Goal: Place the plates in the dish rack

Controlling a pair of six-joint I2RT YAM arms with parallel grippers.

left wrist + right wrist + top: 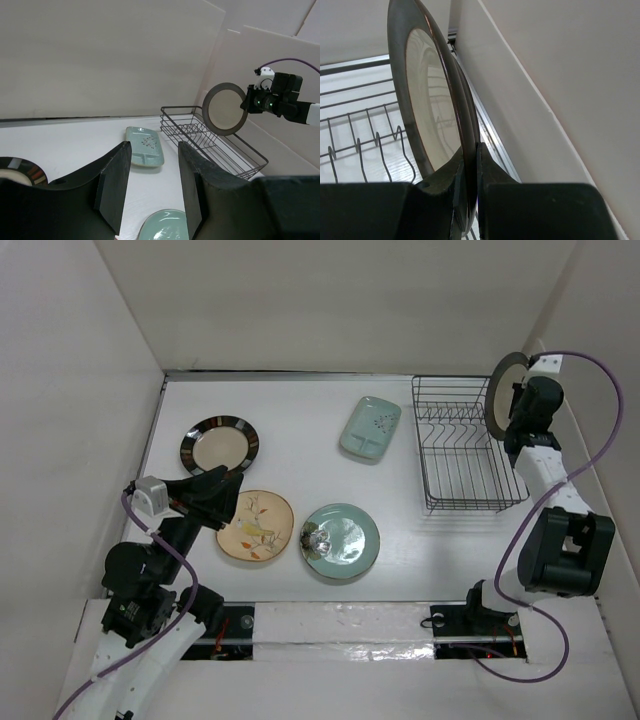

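Observation:
My right gripper [515,405] is shut on the rim of a cream plate with a dark rim [500,390], held upright on edge above the right side of the dark wire dish rack [440,465]; it also shows in the right wrist view [432,100] and the left wrist view [224,109]. My left gripper [222,492] is open and empty, hovering between the striped dark-rimmed plate [220,444] and the floral cream plate [256,525]. The round celadon plate [341,540] and the squarish pale green plate [370,427] lie flat on the table.
The rack [365,130] stands against the right wall, its prongs bare. White walls enclose the table on the left, back and right. A painted flower pattern is on the celadon plate's left edge.

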